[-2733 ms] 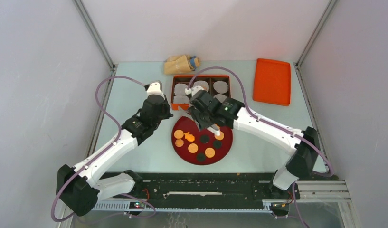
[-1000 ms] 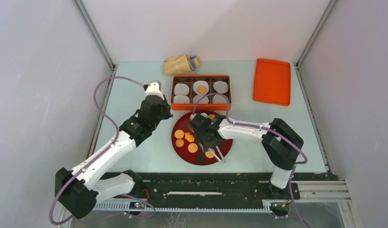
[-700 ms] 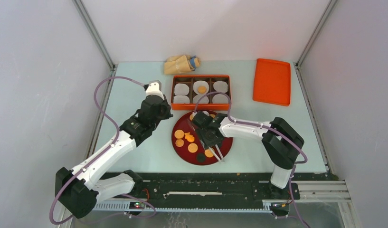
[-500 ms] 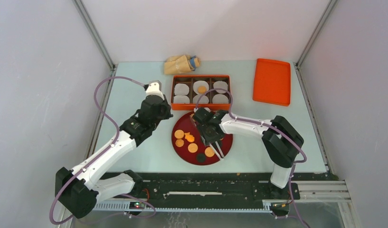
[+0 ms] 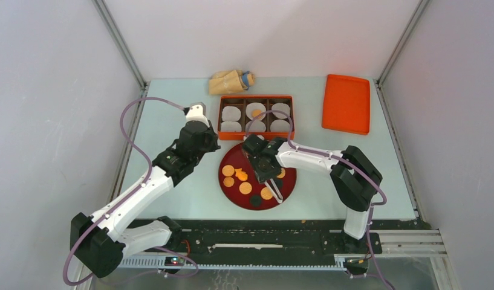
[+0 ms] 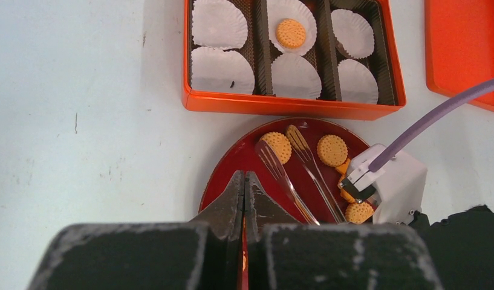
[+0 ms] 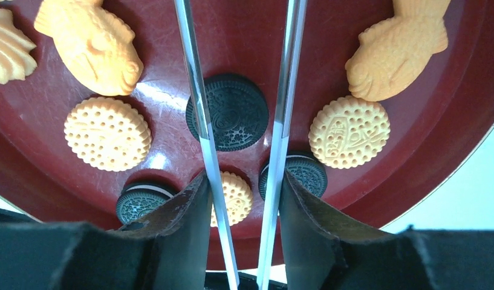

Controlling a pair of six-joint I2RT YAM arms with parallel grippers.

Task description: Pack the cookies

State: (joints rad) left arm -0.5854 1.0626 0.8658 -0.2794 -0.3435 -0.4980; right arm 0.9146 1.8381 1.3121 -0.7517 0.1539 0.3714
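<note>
Round tan cookies, orange fish-shaped ones and dark sandwich cookies lie on a red plate. One tan cookie sits on a white liner in the far middle compartment of the orange box. My right gripper is shut on shiny metal tongs above the plate. The tongs' arms stand apart on either side of a dark cookie. My left gripper is shut and empty, over the plate's left rim.
An orange lid lies at the back right. A tan bag lies behind the box. The box's other liners hold nothing. The right arm's cable arcs over the box.
My right gripper has left the box, where a tan cookie now lies, and come back over the plate with the tongs. The left arm has not moved.
</note>
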